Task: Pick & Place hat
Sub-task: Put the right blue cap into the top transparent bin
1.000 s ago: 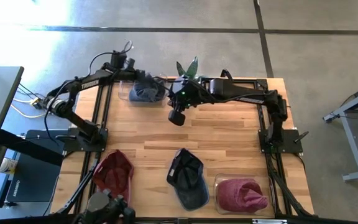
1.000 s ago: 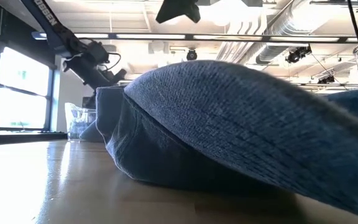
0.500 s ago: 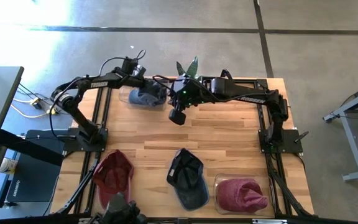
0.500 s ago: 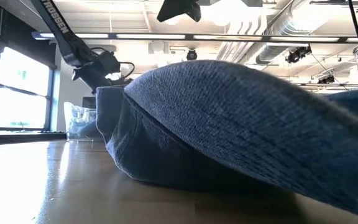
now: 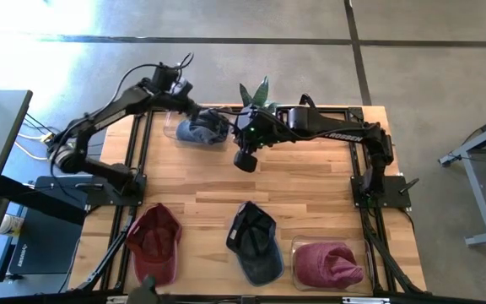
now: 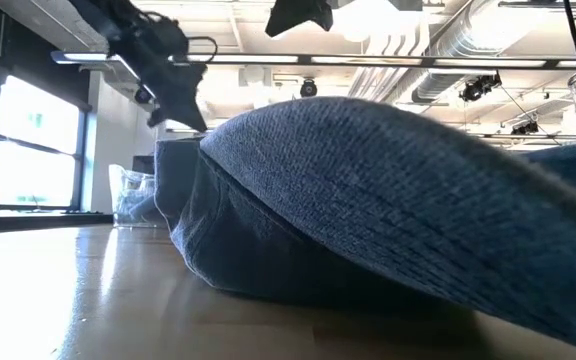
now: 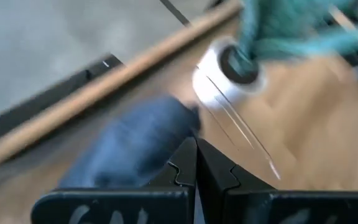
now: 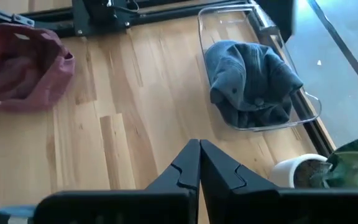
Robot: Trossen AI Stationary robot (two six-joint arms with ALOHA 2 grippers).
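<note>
While both arms reach over the far half of the wooden table, neither one holds anything. The left gripper sits high above the far left corner, its two fingers pressed together and empty. Just below and beside it, a blue hat lies crumpled in a clear tray at the far left edge. The right gripper hangs over the far middle of the table, fingers likewise pressed together with nothing between them.

Judging from this, the blue hat looks already placed. One risk is that the soft hat sits loosely heaped in a shallow tray, so a low pass by either arm could drag it out. Another is that the two arms are close together at the far edge and could knock each other.

A small potted plant in a white pot stands at the far edge between the two arms, near enough to be tipped. Along the near edge lie three more hats: a red cap at near left, a dark blue cap in the near middle, and a pinkish-red hat in a second clear tray at near right. Black frame rails run along both sides.
</note>
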